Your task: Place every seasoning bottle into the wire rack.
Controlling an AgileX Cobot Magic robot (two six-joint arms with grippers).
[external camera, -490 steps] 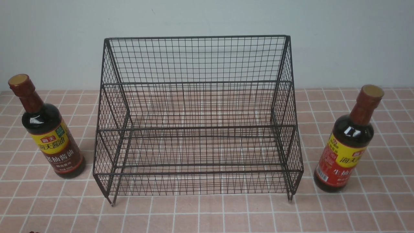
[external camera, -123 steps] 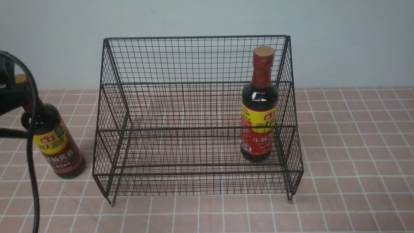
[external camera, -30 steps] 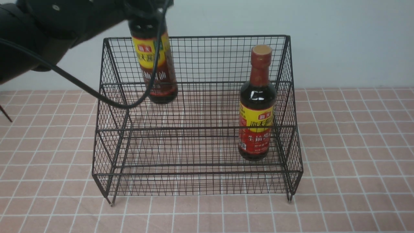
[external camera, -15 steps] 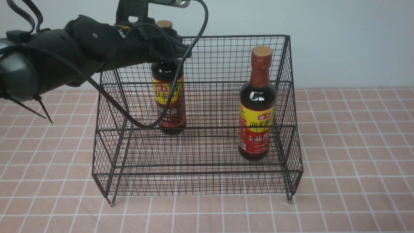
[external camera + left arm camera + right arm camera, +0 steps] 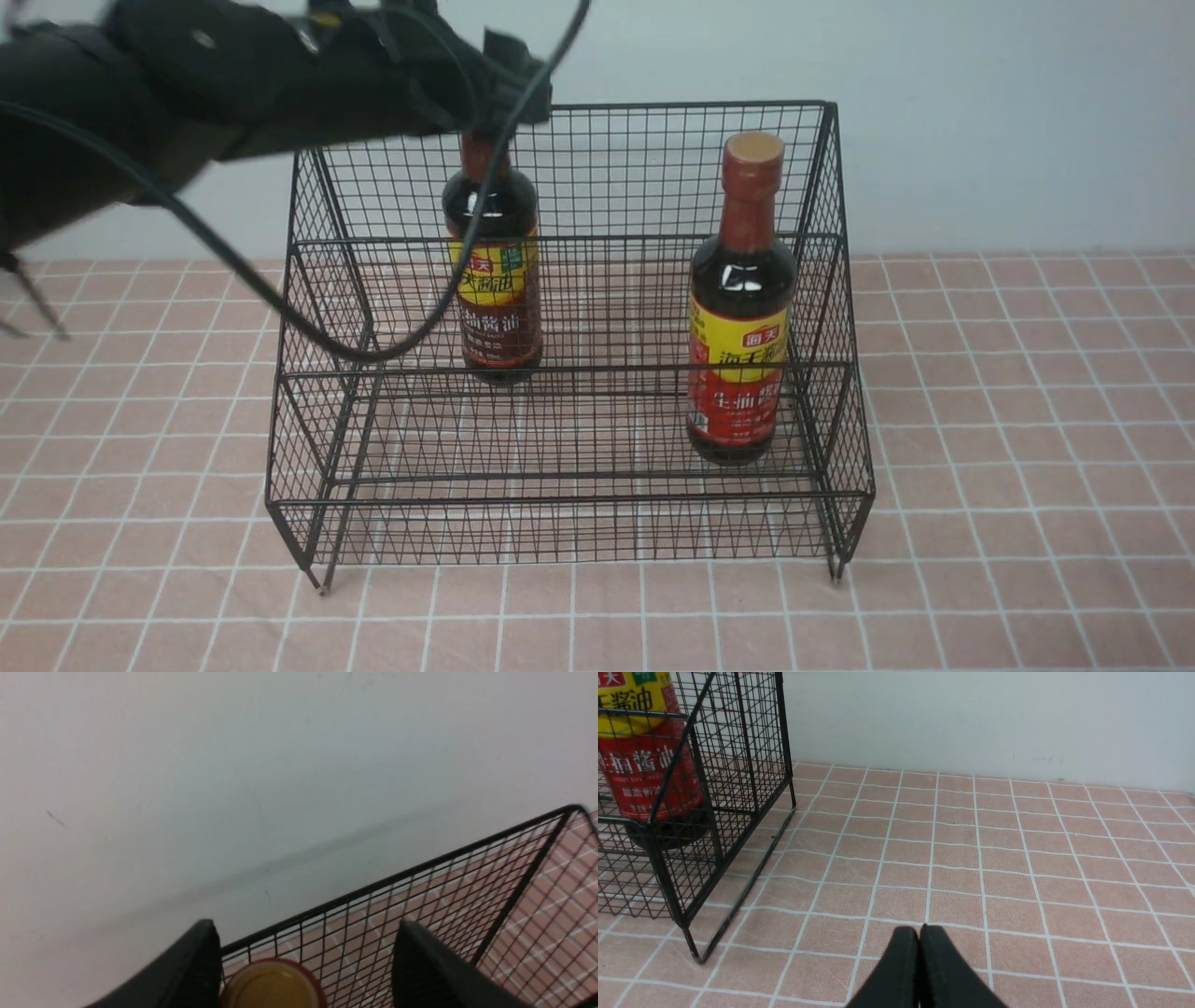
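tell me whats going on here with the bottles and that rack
A two-armed robot is loading soy-sauce bottles into a black wire rack. Both bottles stand upright inside it: the red-label bottle on the lower front tier, the brown-label bottle on the raised back tier. The left gripper is above the brown-label bottle's cap, fingers spread apart and clear of it. The right gripper is shut, over the tiled table.

Glossy dark glass is seen on both bottles (image 5: pixel 742 280), with shiny printed labels. The rack (image 5: pixel 569 523) is made of thin matt black wire. The tablecloth (image 5: pixel 1027 560) looks matt and tiled.
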